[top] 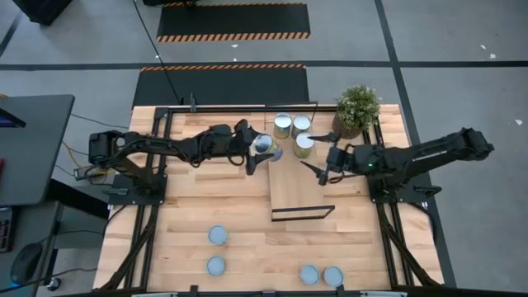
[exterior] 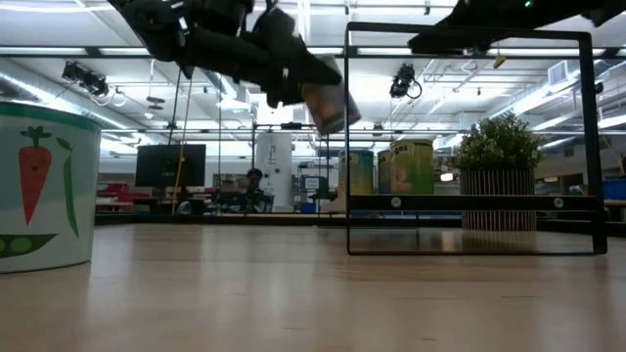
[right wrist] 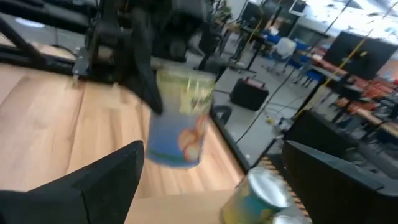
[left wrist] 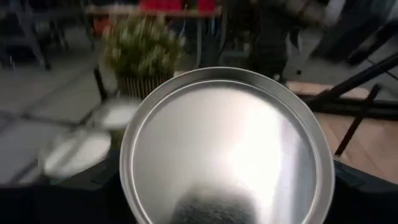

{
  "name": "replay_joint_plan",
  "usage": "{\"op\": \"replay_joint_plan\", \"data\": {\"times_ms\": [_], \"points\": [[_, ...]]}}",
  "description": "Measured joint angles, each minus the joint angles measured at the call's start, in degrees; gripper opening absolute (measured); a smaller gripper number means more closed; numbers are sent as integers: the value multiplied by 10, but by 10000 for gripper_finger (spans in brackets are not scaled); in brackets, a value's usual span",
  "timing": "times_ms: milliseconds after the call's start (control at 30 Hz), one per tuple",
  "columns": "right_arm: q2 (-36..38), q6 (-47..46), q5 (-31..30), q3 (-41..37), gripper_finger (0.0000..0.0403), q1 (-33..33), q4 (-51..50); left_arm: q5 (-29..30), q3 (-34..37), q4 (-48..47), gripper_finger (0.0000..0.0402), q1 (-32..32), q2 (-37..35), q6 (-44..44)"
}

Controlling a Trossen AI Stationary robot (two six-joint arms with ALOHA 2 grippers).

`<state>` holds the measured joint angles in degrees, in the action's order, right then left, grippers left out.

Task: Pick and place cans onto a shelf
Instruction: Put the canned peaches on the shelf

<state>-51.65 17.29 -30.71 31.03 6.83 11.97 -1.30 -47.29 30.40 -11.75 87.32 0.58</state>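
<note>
A can [top: 264, 146] is held in the left gripper [top: 256, 150], clamped between the fingers and carried clear of the tabletop [top: 190, 210] at the left edge of the shelf [top: 299, 191]; in the low view it hangs tilted in the air, and in the left wrist view its round silver top fills most of the frame. The right gripper [top: 318, 167] is positioned above the shelf board, just in front of the standing cans, with its fingers spread wide and nothing between them — the same is seen in the right wrist view. Three cans are standing upright at the far end of the shelf: two [top: 283, 125] [top: 302, 124] side by side and a third [top: 304, 145] just in front of them. A potted plant [top: 356, 110] is located beside them, at the table's far right corner. Four further cans [top: 218, 235] [top: 216, 266] [top: 309, 275] [top: 332, 275] are left on the tabletop near its front edge, well apart from the shelf — two to the left, two touching or nearly so to the right.
</note>
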Motion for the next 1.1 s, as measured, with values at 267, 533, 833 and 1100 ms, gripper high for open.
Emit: {"op": "replay_joint_plan", "data": {"times_ms": [267, 533, 833, 1100], "points": [[50, 8, -21, 0, 389, 38, -6, -11, -32, -59, 323, -37, 41, 32], [52, 3, -25, 0, 389, 68, -31, -34, -158, -210, 323, -46, 102, 0], [50, -8, -77, 0, 389, 104, -68, -52, -223, -284, 323, -50, 177, -2], [53, -26, -89, -25, 389, 114, -88, -49, -222, -290, 323, -55, 192, 0]]}}
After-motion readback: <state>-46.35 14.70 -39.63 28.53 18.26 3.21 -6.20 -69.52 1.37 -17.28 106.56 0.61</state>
